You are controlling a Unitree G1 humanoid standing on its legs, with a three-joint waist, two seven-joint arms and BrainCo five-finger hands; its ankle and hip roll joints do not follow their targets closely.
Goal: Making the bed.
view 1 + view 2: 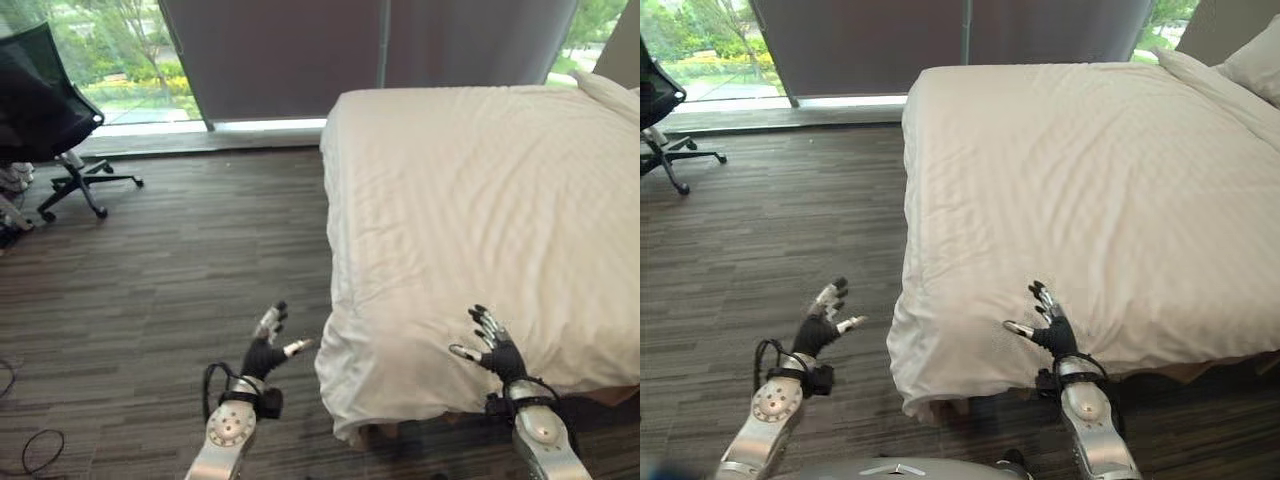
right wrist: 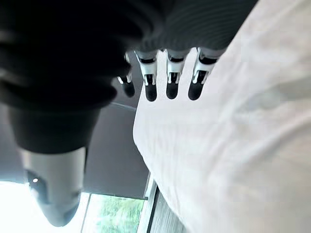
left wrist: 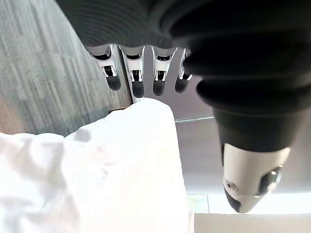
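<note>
White duvet (image 1: 480, 230) covering bed (image 1: 1200, 372)

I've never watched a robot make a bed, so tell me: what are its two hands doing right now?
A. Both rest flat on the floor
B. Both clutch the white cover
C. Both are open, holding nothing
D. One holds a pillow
C: the left hand hangs open over the floor beside the bed's corner, and the right hand is spread open above the white cover, gripping nothing.
</note>
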